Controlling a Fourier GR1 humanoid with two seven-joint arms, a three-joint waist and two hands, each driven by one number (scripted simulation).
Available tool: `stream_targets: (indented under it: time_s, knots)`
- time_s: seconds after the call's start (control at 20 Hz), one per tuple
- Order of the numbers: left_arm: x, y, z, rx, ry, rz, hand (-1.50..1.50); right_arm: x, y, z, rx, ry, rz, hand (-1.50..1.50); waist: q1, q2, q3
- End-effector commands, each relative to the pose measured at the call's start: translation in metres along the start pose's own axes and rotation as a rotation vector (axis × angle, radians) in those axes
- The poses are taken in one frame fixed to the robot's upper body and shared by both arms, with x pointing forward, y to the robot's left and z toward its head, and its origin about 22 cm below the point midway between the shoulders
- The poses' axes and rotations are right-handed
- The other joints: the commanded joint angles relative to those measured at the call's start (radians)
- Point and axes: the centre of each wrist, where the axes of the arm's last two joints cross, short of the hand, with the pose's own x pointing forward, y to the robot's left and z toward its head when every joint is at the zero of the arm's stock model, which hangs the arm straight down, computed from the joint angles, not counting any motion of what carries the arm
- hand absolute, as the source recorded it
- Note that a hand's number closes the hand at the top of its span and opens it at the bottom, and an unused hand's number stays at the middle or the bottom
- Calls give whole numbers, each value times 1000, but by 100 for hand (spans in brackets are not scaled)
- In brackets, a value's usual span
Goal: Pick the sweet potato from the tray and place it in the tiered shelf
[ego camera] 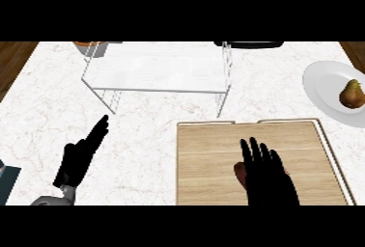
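Observation:
The wooden tray (214, 159) lies on the counter at the lower right. My right hand (265, 170) hovers flat over its middle, fingers straight and pointing away from me. A reddish-brown sweet potato (239, 172) peeks out at the hand's left edge, mostly hidden beneath it. The white tiered shelf (160, 72) stands at the back, left of centre, with a bare top level. My left hand (80, 157) rests open on the counter at the lower left, fingers stretched toward the shelf.
A white plate (324, 82) with a brown pear (351, 94) sits at the right edge. An orange-rimmed pot (91, 47) and a dark object (249, 44) stand behind the shelf. A dark item (6, 181) shows at the left edge.

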Motion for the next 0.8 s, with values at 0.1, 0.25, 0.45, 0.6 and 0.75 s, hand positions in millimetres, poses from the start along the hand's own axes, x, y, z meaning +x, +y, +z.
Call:
stream_targets:
  time_s: [0.1, 0.25, 0.45, 0.6, 0.75]
  knots:
    - [-10, -1, 5, 3, -5, 10, 0, 3, 7, -8, -18, 188, 98, -150, -5, 0, 1]
    - [2, -8, -1, 8, 3, -6, 0, 7, 19, 1, -17, 183, 114, -150, -7, -1, 1]
    - [9, 24, -3, 2, -16, -15, 0, 14, 28, -18, -4, 195, 110, -150, -3, 0, 1]
    - [-9, 1, 5, -3, -4, -3, 0, 13, 26, -25, 19, 216, 144, -150, -1, 1, 1]
    - [-9, -3, 4, 0, 6, -6, 0, -10, 22, -25, 19, 214, 147, -150, -6, 0, 1]
